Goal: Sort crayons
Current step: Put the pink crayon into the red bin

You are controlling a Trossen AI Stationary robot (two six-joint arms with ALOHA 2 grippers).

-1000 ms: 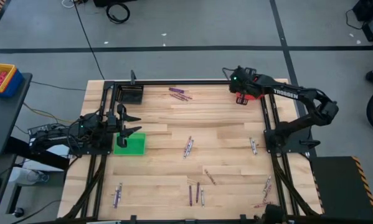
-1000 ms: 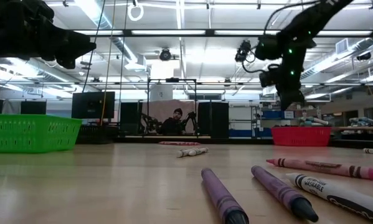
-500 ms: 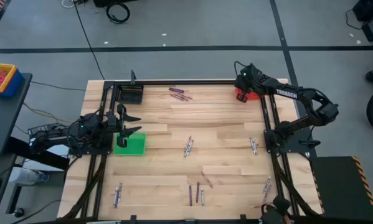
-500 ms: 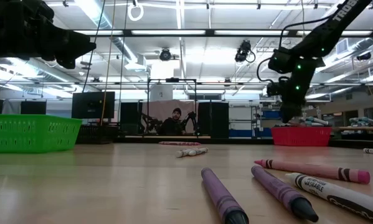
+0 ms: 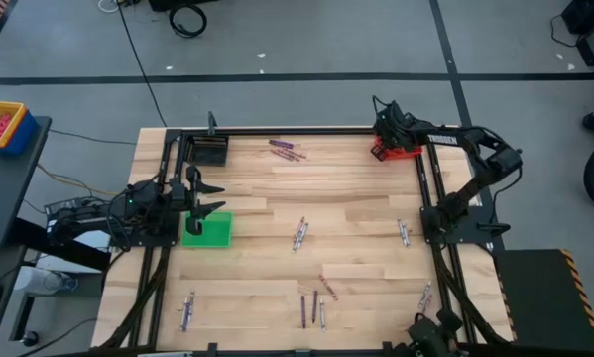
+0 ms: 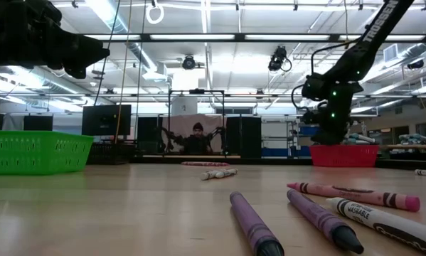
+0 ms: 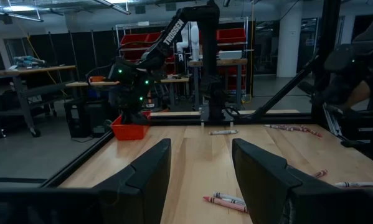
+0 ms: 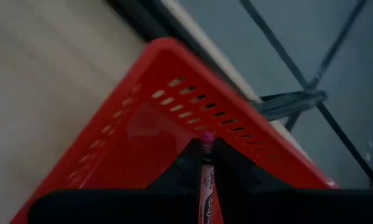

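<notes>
Right hand (image 8: 205, 163) gripping pink crayon (image 8: 206, 177), over red bin (image 8: 121, 134) interior

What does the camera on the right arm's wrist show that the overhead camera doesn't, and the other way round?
Only the right wrist view shows a pink crayon pinched between the right gripper's fingers, pointing into the red bin.

Only the high view shows the whole table: the green bin, a black bin, the left gripper waiting open by the green bin, and crayons scattered over the wood, such as the pair at mid-table.

Both show the red bin with the right gripper above it.
</notes>
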